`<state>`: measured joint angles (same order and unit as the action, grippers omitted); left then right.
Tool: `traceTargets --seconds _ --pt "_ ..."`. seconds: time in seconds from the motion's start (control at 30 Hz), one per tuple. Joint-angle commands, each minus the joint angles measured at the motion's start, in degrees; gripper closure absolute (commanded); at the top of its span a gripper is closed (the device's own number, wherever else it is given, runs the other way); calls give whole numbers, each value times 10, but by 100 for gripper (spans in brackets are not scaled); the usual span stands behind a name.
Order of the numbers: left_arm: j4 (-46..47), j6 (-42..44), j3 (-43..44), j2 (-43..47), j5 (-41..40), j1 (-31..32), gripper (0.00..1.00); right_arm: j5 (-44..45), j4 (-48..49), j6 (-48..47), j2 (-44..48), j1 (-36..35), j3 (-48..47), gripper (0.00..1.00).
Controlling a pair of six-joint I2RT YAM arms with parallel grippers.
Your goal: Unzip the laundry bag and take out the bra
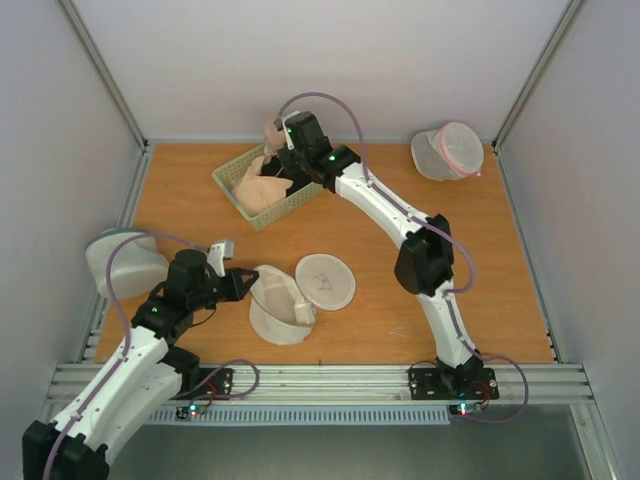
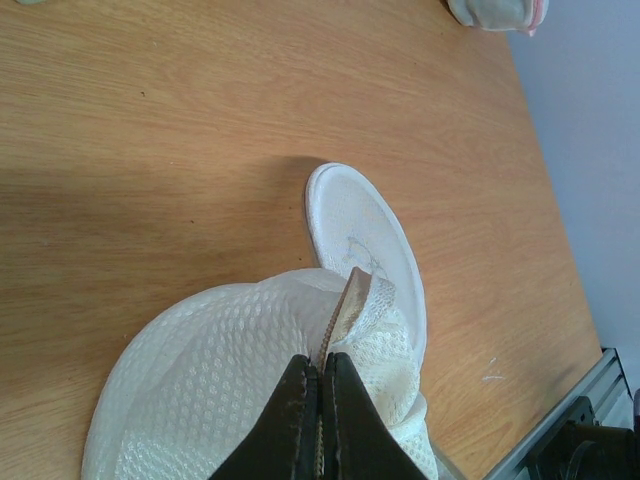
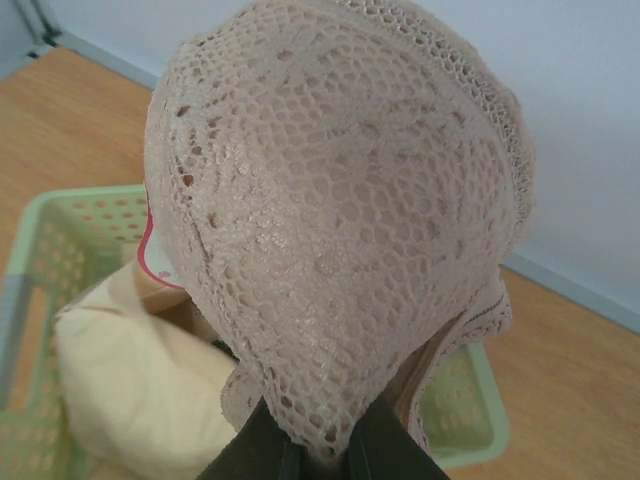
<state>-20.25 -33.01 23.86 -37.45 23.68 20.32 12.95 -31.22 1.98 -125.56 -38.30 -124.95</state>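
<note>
Laundry bag (image 1: 278,312) lies unzipped at front-left of table (image 1: 480,260), round flap (image 1: 325,280) folded out beside it; L gripper (image 2: 321,368) clamped on its zip edge. Bra (image 3: 330,220), beige lace, hangs pinched in R gripper (image 3: 320,445) above green basket (image 1: 232,182) w/ 1 beige garment (image 1: 258,190) inside.

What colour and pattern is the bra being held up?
The bra is beige lace with an open net pattern, clearest in the right wrist view.
</note>
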Motion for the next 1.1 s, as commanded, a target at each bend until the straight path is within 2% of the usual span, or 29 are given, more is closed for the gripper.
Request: traceTargets --seconds 0.0,0.27,0.37,0.43,0.67,0.73,0.87,0.93,1.0,1.07 --pt "25 -4 -5 8 -4 -3 99 10 -19 -9 -87 9 -82 99" --pt "22 -3 -5 8 -8 -5 99 -2 -65 3 -207 21 -146 98" --pt "22 -3 -5 8 -8 -5 99 -6 -71 1 -222 21 -147 89" --pt "22 -4 -5 7 -11 -5 99 -2 -74 2 -223 21 -149 70" --pt "15 -4 -4 5 -22 -6 99 19 -83 -10 -188 21 -166 20" --pt "13 -3 -3 4 -24 -7 99 21 -95 -10 -160 20 -180 3" --pt "12 -4 -3 4 -25 -9 99 28 -148 -2 -77 21 -180 2" --pt "12 -4 -3 5 -26 -9 99 43 -172 12 -20 20 -143 1" --pt "14 -4 -5 7 -25 -9 99 58 -168 33 58 20 -49 2" --pt "18 -5 -6 9 -24 -9 99 56 -134 48 146 20 84 2"
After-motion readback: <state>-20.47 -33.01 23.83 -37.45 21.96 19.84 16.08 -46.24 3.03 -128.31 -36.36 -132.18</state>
